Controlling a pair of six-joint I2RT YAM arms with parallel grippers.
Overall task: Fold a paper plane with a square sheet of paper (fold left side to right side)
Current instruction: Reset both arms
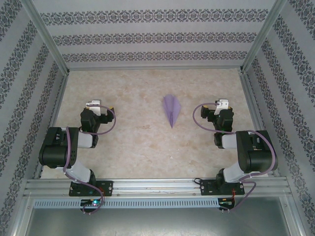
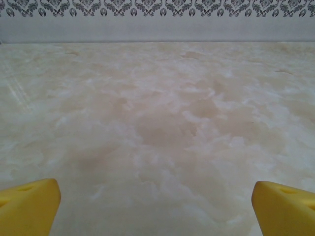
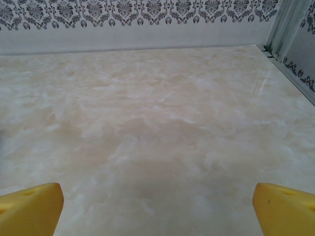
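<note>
While both arms sit folded near their bases, the slim lilac paper plane (image 1: pixel 172 110), a pointed dart with a centre crease, lies flat on the beige marbled bench (image 1: pixel 128 147), tip pointing toward the near edge. It rests between the two arms, well apart from each. The left claw (image 2: pixel 156 209) is released, its yellow fingers (image 2: pixel 29 206) spread wide above bare bench. The right claw (image 3: pixel 157 209) is likewise released and grasps nothing.
</note>
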